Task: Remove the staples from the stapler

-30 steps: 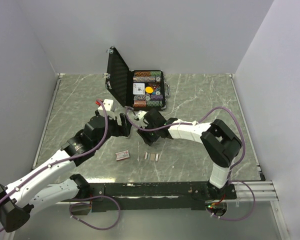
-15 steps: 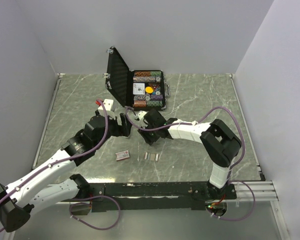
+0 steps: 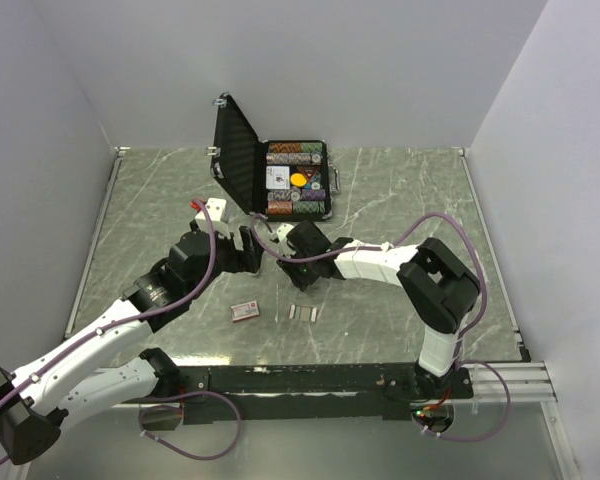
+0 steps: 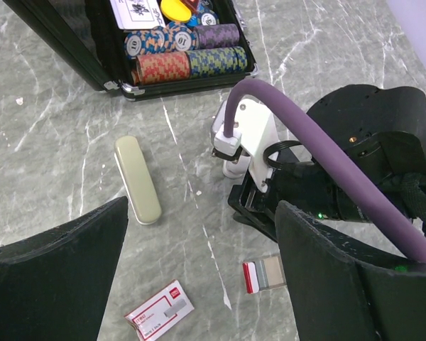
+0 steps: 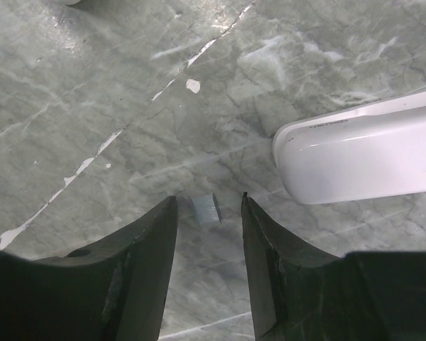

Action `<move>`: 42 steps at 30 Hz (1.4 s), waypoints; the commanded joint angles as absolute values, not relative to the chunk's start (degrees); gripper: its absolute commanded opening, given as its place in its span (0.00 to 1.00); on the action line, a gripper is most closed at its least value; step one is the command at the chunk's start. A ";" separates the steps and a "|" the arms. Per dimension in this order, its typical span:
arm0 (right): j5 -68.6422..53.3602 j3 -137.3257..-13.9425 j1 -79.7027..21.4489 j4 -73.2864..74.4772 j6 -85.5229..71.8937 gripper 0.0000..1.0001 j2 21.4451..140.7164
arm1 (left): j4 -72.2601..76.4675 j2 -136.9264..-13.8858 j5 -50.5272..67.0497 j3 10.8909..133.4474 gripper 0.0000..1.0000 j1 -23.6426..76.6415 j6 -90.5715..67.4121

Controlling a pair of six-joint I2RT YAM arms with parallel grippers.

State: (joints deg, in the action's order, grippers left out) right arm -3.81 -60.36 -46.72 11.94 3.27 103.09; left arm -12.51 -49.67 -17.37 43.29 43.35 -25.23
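L gripper (image 4: 202, 207): fingers spread wide, nothing between them, over mid tabletop. Risk: it hangs close beside R wrist, so any sideways L move could knock R arm or snag its cable.

Beige bar (image 4: 137, 179) (stapler part, prob.): flat on the stone between case and near edge, apart from the rest.

Box (image 4: 160, 310), then staples (image 4: 266, 273): both near the near edge, abt mid-width, box on the left, strips on the right, not touching.

R gripper (image 5: 208, 198): fingers part-way apart, straddling a small grey staple bit (image 5: 207, 210) toward tabletop centre. Gap shows on both sides, no contact seen.

Risks here:
- bit is v. small + flat on hard stone, so tips may shut above it or skid it out
- off-centre squeeze could flip or flick it away
- thin strip may break up under pressure
- white bar (image 5: 362, 153) lies just beside one finger, so lateral drift would nudge it

Surface: grey-green marble-look tabletop (image 3: 400, 190), smooth, w/ pale veins + white flecks. Tone is close to the bit's, so it is easy to lose sight of.

Case (image 3: 235, 150) stands open at far edge, chips inside.

Room: plain pale walls (image 3: 360, 70) on three sides
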 commanded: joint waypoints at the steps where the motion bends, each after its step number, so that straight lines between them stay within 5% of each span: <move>1: -2.55 -60.29 -47.99 12.22 3.08 0.46 104.59 | -10.37 -48.87 -16.96 42.89 0.89 43.24 -26.19; 23: 2.37 -59.68 -50.45 15.64 0.79 0.21 100.64 | -10.11 -49.66 -16.08 42.98 0.90 43.24 -26.45; 42: 4.83 -63.72 -55.46 31.63 -26.08 0.21 89.91 | -11.25 -45.53 -15.12 43.24 0.90 43.24 -27.77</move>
State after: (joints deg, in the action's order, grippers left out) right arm 1.74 -60.47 -53.84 26.13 -16.23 91.94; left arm -11.86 -47.20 -15.75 43.29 43.31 -26.61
